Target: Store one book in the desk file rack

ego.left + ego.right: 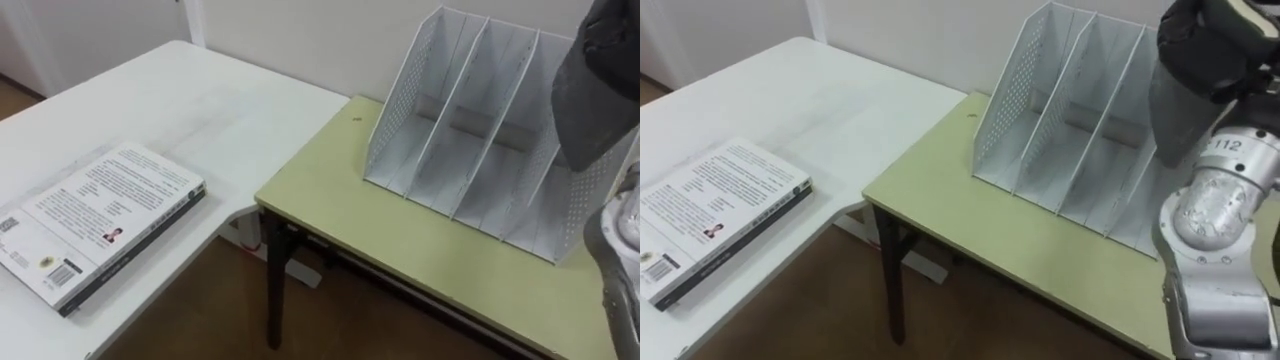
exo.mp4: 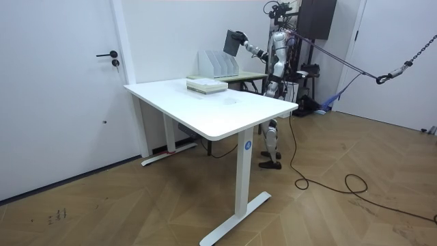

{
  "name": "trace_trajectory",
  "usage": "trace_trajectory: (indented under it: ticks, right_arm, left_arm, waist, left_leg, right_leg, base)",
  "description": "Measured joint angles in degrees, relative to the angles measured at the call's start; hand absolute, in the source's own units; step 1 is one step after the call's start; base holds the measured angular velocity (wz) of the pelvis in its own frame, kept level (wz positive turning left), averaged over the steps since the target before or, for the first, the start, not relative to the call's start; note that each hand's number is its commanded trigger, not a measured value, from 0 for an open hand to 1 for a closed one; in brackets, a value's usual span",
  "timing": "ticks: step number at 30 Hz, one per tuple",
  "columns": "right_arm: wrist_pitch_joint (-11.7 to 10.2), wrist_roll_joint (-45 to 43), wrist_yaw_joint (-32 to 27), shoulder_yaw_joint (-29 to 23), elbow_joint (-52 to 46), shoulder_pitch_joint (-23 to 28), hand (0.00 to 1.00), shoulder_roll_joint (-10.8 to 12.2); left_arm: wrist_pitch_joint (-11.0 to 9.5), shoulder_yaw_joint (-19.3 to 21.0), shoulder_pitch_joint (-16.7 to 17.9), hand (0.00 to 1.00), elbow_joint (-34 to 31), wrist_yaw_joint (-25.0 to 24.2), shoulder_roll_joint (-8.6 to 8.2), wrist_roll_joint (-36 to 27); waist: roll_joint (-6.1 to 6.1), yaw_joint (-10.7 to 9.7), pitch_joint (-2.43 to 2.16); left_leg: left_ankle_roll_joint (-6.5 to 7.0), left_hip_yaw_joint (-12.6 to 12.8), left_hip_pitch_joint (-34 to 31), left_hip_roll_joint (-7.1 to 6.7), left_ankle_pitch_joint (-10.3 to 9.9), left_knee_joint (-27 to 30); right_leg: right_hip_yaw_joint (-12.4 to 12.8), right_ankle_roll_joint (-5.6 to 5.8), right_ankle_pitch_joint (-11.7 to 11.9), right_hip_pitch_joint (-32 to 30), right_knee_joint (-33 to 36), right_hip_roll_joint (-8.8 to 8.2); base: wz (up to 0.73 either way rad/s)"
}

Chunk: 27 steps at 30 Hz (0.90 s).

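One book (image 1: 1172, 120) is already up in my right hand (image 1: 1212, 40): the fingers are curled round its upper end and it hangs below the palm, roughly upright, with its long axis running top to bottom. The file rack (image 1: 1005, 100) sits on the green desk (image 1: 1020, 240), beneath the hand and a little to its left. The book's lower edge hovers over the rack's right-hand slots, apart from the dividers as far as I can tell.

What matters for the next move is the angle. The slots run slantwise away from the hand, open at top and front, so I judge the book's flat faces must line up parallel with the dividers before I bring it down. If they don't, a corner will likely catch on a divider's top edge.

Well off to the hand's left, a second book (image 1: 710, 215) lies flat on the white table (image 1: 820, 90), untouched.
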Motion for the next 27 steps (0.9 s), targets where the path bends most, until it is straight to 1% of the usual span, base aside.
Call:
trace_trajectory:
  ticks: [1, 2, 5, 9, 12, 15, 17, 21, 23, 27]
  right_arm:
    - [0.2, 0.0, 0.0, 0.0, 0.5, -0.3, 1.0, -0.3]
    - [0.9, 0.0, 0.1, 0.0, 1.3, -1.3, 1.0, -0.5]
    - [2.3, -0.1, 0.1, 0.0, 2.3, -3.1, 1.0, -0.6]
    - [2.7, 0.0, 0.1, 0.0, 2.3, -4.2, 1.0, -0.6]
    - [3.2, 0.1, 0.1, 0.0, 2.9, -4.6, 1.0, -1.7]
    - [3.8, 0.1, 0.0, 0.0, 4.5, -6.0, 1.0, -1.9]
    - [3.8, 0.1, -0.4, 0.0, 4.7, -6.1, 1.0, -2.1]
    - [4.2, 0.3, -0.4, 0.2, 6.2, -6.4, 1.0, -2.2]
    - [5.7, 0.6, -0.4, 0.4, 8.2, -7.1, 1.0, -2.3]
    - [7.6, 1.9, -0.3, 1.0, 11.6, -8.0, 1.0, -2.6]
  left_arm:
    - [0.0, 0.0, 0.0, 0.0, -0.1, 0.1, 0.03, 0.0]
    - [0.1, 0.1, 0.0, 0.0, -0.1, 0.1, 0.03, 0.0]
    - [0.4, 0.6, 0.0, 0.0, -0.1, 0.1, 0.03, 0.0]
    - [1.1, 0.6, 0.0, 0.0, -0.4, 0.1, 0.04, 0.0]
    - [1.4, 0.6, -0.2, 0.0, -0.5, 0.3, 0.13, 0.0]
    - [1.5, 0.6, -0.2, 0.0, -0.6, 0.3, 0.13, 0.0]
    - [2.1, 0.6, -0.2, 0.0, -0.8, 0.4, 0.13, 0.0]
    - [2.6, 0.5, -0.2, 0.0, -0.9, 0.9, 0.23, 0.0]
    - [2.6, 0.2, -0.2, 0.0, -1.0, 1.4, 0.25, 0.0]
    - [3.7, 0.1, -0.2, 0.0, -1.3, 1.7, 0.31, 0.0]
  waist:
    - [-0.06, 0.0, 0.04]
    - [-0.16, 0.1, 0.1]
    - [-0.18, 0.1, 0.12]
    - [-0.19, 0.1, 0.09]
    - [-0.27, 0.2, -0.1]
    - [-0.17, 0.2, -0.21]
    - [-0.08, 0.2, -0.33]
    - [-0.07, 0.2, -0.34]
    - [-0.01, 0.2, -0.38]
    - [0.16, 0.1, -0.47]
  left_leg:
    - [0.0, -0.1, 0.0, 0.0, 0.0, 0.1]
    - [0.0, -0.2, 0.0, 0.0, 0.0, 0.2]
    - [0.0, -0.5, -0.4, -0.02, 0.0, 0.6]
    - [0.0, -0.8, -0.7, -0.1, 0.0, 0.7]
    - [0.01, -1.3, -1.0, -0.19, 0.0, 0.9]
    - [0.0, -1.3, -1.1, -0.18, 0.0, 0.9]
    - [0.0, -1.4, -1.2, -0.16, 0.0, 0.9]
    - [0.0, -1.5, -1.2, -0.1, 0.0, 0.9]
    - [0.0, -1.5, -1.2, -0.08, 0.0, 0.9]
    - [0.0, -1.6, -1.3, -0.09, 0.0, 0.9]
  right_leg:
    - [-0.2, 0.0, 0.0, 0.0, -0.1, -0.05]
    - [-0.3, 0.0, 0.0, 0.0, -0.1, -0.3]
    - [-0.9, 0.01, 0.0, 0.0, -0.1, -0.53]
    - [-1.2, 0.03, 0.0, -0.1, -0.3, -0.59]
    - [-1.7, 0.03, 0.0, 0.0, -0.5, -0.52]
    - [-1.8, 0.03, 0.0, 0.0, -0.7, -0.49]
    - [-1.9, 0.02, 0.0, 0.0, -0.8, -0.43]
    - [-2.0, 0.0, 0.0, 0.0, -0.8, -0.41]
    - [-2.2, -0.02, 0.0, 0.1, -0.8, -0.53]
    - [-2.8, -0.03, 0.0, 0.1, -0.9, -0.59]
  base:
    - [0.15]
    - [0.06]
    - [0.08]
    - [0.05]
    - [0.08]
    - [0.0]
    - [0.0]
    - [0.0]
    - [0.0]
    - [0.01]
